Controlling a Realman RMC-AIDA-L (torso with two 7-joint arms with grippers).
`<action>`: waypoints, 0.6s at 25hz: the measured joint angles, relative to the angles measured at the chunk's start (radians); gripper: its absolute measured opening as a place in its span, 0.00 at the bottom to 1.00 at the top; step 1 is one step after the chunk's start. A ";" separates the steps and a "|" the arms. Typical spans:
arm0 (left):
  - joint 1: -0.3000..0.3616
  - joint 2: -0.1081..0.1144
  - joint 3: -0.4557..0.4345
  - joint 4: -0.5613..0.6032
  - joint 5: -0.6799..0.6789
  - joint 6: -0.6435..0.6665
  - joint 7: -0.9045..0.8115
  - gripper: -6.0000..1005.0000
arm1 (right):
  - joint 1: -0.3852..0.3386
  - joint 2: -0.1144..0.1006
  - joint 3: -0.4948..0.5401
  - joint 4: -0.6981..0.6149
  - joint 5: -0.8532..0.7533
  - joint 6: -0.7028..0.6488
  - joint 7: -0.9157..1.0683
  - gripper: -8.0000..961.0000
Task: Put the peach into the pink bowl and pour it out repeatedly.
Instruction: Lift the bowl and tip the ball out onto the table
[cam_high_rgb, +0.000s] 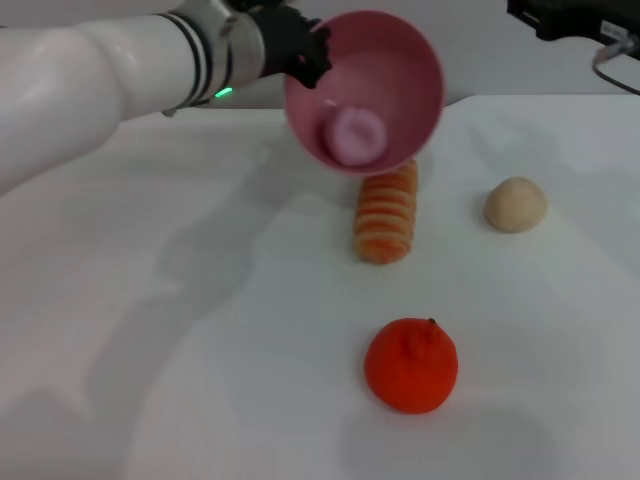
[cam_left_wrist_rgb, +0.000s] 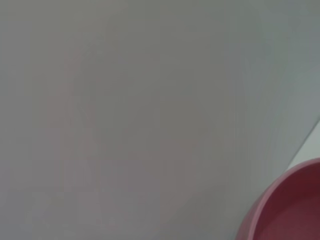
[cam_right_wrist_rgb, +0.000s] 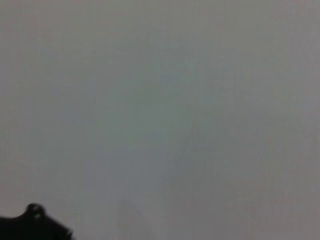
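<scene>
- Currently mid-pour in the head view: left gripper, top centre of frame, is clamped on the rim of the pink bowl, tipped toward the camera. The peach sits inside at the low wall, not yet out; the tabletop is below.
- Left wrist view: only the bowl's rim shows, lower right corner.
- Right wrist view: nothing of the task; right gripper's state, cannot tell.

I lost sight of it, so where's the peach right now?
In the head view the peach sits inside the tipped pink bowl, held up by the left claw above the striped orange roll.
</scene>
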 joint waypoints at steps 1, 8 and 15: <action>0.002 0.001 -0.015 -0.003 0.002 0.000 0.002 0.04 | 0.000 0.000 0.000 0.000 0.000 0.000 0.000 0.50; 0.013 0.007 -0.172 -0.032 0.014 0.002 0.019 0.04 | -0.015 -0.001 0.109 -0.039 0.013 -0.240 0.000 0.50; 0.021 0.008 -0.249 -0.032 0.020 0.018 0.049 0.04 | 0.017 -0.006 0.268 -0.037 0.010 -0.517 0.016 0.50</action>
